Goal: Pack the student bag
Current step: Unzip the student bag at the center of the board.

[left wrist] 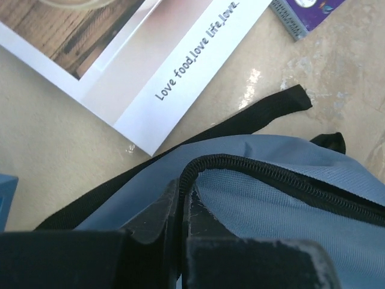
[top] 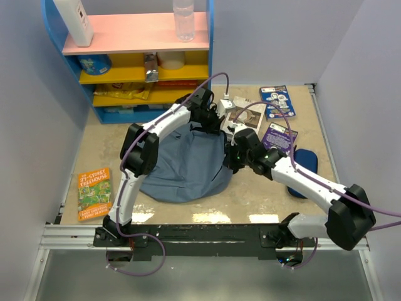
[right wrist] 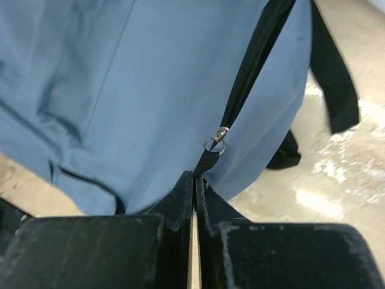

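The slate-blue student bag (top: 185, 166) lies in the middle of the table. My left gripper (top: 210, 122) is at its far upper edge, shut on the bag's black zipper rim (left wrist: 252, 171); the fingertips meet on it in the left wrist view (left wrist: 182, 189). My right gripper (top: 233, 158) is at the bag's right side, shut on the black zipper pull tab (right wrist: 207, 161) below its metal ring (right wrist: 215, 143); the fingertips meet in the right wrist view (right wrist: 197, 177). The bag's blue fabric (right wrist: 138, 90) and a black strap (right wrist: 328, 72) hang beyond them.
A white magazine (top: 245, 118) (left wrist: 138, 60) lies just behind the bag. A purple booklet, a blue booklet and a dark-blue pencil case (top: 305, 168) lie at the right. An orange book (top: 94, 193) lies front left. A coloured shelf (top: 138, 63) stands at the back.
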Motion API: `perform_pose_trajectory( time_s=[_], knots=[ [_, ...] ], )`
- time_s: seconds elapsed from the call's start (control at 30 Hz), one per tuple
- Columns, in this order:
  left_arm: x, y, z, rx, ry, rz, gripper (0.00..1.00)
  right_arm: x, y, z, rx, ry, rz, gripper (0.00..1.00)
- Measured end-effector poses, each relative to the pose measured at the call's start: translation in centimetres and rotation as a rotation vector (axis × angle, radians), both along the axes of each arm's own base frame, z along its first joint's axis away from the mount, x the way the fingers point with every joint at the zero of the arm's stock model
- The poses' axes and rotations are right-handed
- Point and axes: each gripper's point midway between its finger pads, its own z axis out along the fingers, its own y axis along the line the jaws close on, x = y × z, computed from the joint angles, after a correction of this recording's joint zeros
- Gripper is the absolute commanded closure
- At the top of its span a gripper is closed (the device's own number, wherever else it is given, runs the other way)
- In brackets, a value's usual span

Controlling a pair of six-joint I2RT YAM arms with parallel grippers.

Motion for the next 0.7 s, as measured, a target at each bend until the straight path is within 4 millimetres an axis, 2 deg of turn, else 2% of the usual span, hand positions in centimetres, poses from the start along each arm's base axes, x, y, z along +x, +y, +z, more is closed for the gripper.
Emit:
perform_pose_trajectory(
  time_s=[0.13, 0.27, 0.53, 0.63, 0.67, 0.7],
  knots=[
    [0.7, 0.5, -1.1, 0.041, 0.014, 0.079, 1.00, -2.6, 0.5, 1.1, 0.044, 0.004, 0.012, 1.00],
    [1.6, 1.0, -1.1, 0.046, 0.024, 0.153, 1.00, -4.3, 0.2, 1.7, 0.088, 0.011, -0.001, 1.00],
    [1.0, 2.9, -1.7, 0.044, 0.112, 0.237, 0.99, -5.5, -1.0, 0.6, 0.086, 0.023, -0.076, 1.00],
    [0.4, 4.8, -1.1, 0.051, 0.128, 0.257, 0.91, -5.4, -1.5, 0.4, 0.067, 0.018, -0.103, 1.00],
    [0.1, 5.5, -0.7, 0.057, 0.131, 0.262, 0.79, -5.4, -1.7, 0.4, 0.059, 0.015, -0.113, 1.00],
    [-0.1, 6.3, -0.3, 0.062, 0.134, 0.269, 0.73, -5.3, -1.8, 0.3, 0.050, 0.011, -0.121, 1.00]
  ],
)
